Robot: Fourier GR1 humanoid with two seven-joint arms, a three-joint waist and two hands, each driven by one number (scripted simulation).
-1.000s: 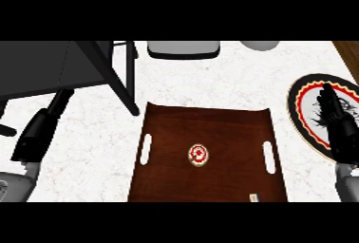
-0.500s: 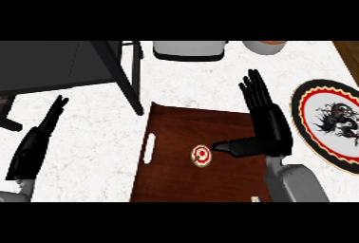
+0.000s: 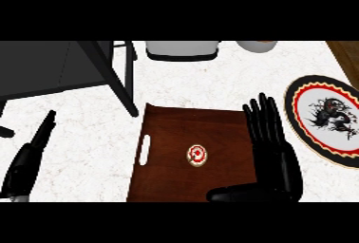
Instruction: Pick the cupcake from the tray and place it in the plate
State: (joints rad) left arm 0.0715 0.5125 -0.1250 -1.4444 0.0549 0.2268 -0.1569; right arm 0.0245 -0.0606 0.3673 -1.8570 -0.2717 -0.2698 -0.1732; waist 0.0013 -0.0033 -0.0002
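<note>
Flat, even light leaves the pale counter (image 3: 189,85) bright and the brown tray (image 3: 203,126) uniformly dark.

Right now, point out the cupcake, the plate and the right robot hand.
cupcake (image 3: 198,155): head view, its red-and-white top.
plate (image 3: 319,80): head view, its dark upper rim.
right robot hand (image 3: 277,159): head view, back of the palm.

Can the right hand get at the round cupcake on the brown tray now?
Probably yes: the black right hand, open, is over the brown tray's right side; nothing lies between it and the round cupcake.
</note>
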